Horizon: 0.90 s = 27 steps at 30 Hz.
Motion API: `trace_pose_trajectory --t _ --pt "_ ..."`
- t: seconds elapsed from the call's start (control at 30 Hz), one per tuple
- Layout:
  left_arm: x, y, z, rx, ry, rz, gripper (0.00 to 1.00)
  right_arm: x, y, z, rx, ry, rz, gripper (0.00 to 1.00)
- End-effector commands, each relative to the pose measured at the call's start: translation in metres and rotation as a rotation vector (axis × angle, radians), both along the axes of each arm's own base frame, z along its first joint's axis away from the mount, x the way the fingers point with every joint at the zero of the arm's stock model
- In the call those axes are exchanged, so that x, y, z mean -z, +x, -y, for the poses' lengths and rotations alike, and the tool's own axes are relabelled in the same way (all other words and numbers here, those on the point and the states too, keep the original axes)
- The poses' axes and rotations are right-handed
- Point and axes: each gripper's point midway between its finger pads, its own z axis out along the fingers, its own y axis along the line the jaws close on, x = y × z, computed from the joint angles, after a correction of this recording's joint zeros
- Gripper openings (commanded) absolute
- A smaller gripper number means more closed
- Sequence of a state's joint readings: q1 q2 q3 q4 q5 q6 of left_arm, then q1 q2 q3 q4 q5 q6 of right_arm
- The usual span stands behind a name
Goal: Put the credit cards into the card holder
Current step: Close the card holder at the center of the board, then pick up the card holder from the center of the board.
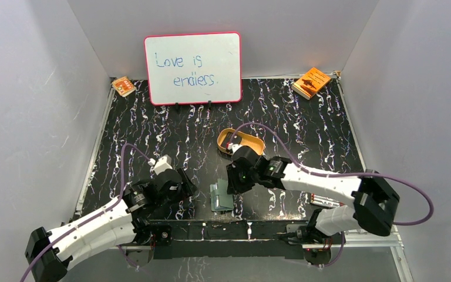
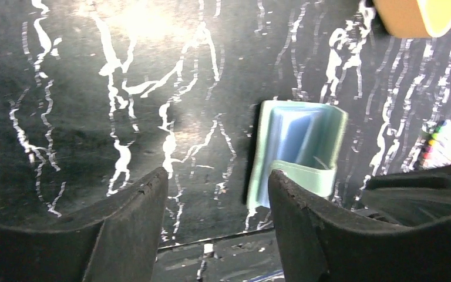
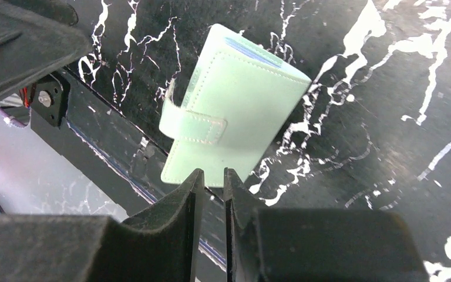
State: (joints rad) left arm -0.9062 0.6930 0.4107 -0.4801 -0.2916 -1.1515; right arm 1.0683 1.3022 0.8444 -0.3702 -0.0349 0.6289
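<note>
We could not pick out the credit cards in any of the 3 views. A red-and-white object [image 1: 323, 201] under the right arm was mostly covered, and a many-coloured patch [image 2: 443, 142] at the edge of the left wrist view was too blurred to name. In the overhead view both sets of fingertips were hidden beneath the wrists. The tan tray [image 1: 242, 141] was partly covered by the right arm and cut off in the left wrist view.

The card holder [image 1: 221, 198] lay on the black marbled table [image 1: 305, 126] close to its near edge, between the 2 grippers. The left gripper [image 2: 217, 217] stood with its fingers wide apart and nothing between them. The holder [image 2: 296, 150] sat ahead and to the right of that gap, its near corner hidden behind the right-hand finger [image 2: 311, 229].

The right gripper [image 3: 211, 188] had its fingers drawn almost together, with only a thin slit left and nothing visible in it. The holder [image 3: 229, 129] lay just beyond those tips. We could not tell whether its lower edge touched them.

From above, the holder's long axis ran roughly from the near edge towards the whiteboard [image 1: 192, 67]. It was partly open. Its pale blue inside faced the left arm, and its green cover and strap faced the right arm.
</note>
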Motion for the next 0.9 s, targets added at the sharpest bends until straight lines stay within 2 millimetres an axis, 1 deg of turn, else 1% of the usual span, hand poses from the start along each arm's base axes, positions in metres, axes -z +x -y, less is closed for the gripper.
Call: trace_pose_trajectory --t 0.0,0.07,0.13,0.23,0.4,0.53,0.7,0.87 --pt "-0.034 0.009 0.023 0.055 -0.105 0.076 0.64 -0.007 -0.002 -0.034 -0.057 0.104 -0.03 0.26" --pt "-0.04 0.011 0.03 0.075 -0.13 0.088 0.68 0.003 -0.003 -0.039 -0.068 0.097 -0.049 0.26" --pt "-0.042 0.011 0.035 0.099 -0.137 0.092 0.71 0.007 -0.003 -0.043 -0.077 0.098 -0.059 0.26" --pt "-0.043 0.011 0.043 0.137 -0.137 0.088 0.76 0.017 -0.004 -0.045 -0.078 0.087 -0.078 0.26" --pt "-0.036 0.013 0.052 0.175 -0.127 0.077 0.79 0.036 -0.006 -0.047 -0.071 0.058 -0.119 0.26" --pt "-0.027 0.015 0.057 0.201 -0.101 0.069 0.79 0.048 -0.008 -0.046 -0.048 0.047 -0.147 0.27" --pt "-0.011 0.018 0.061 0.21 -0.058 0.037 0.79 0.062 -0.01 -0.042 -0.011 0.027 -0.178 0.32" --pt "0.007 0.02 0.065 0.224 0.001 -0.012 0.77 0.067 -0.012 -0.04 0.019 0.027 -0.199 0.35"
